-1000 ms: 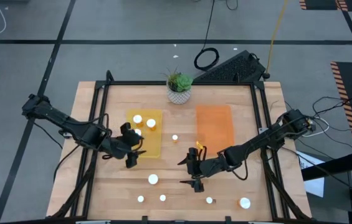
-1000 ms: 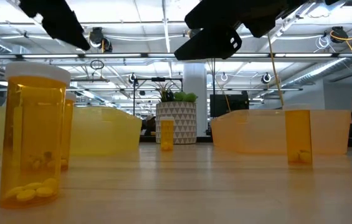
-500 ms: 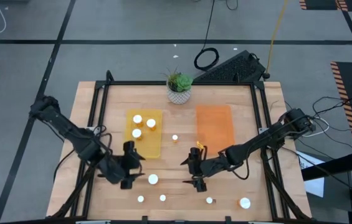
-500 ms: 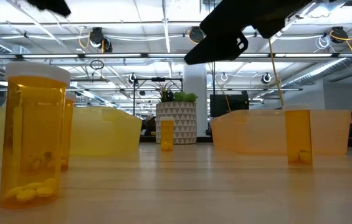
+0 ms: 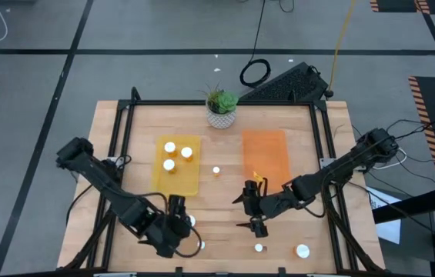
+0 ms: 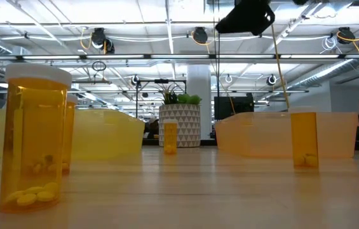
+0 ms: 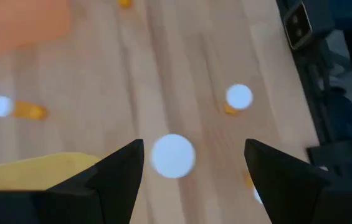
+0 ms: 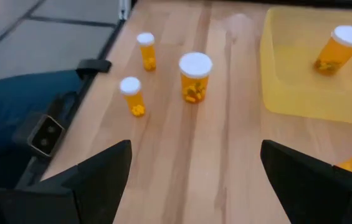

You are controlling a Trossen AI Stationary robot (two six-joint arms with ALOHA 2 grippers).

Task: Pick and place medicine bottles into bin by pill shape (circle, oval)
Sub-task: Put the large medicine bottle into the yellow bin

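The left gripper (image 5: 177,223) hovers well above the front of the wooden counter (image 5: 225,150), its fingers spread wide with nothing between them; in its wrist view a white-capped medicine bottle (image 7: 173,155) stands upright on the wood right below the gap. The right gripper (image 5: 252,206) hangs over the middle of the counter, just in front of the orange bin (image 5: 266,154), its fingers likewise spread and empty. Three medicine bottles lie inside the yellow bin (image 5: 177,165). One small bottle (image 5: 216,171) stands between the two bins, and other bottles stay loose along the front edge, among them a larger one (image 5: 302,251) towards the right front corner. A potted plant (image 5: 221,108) sits at the back edge.
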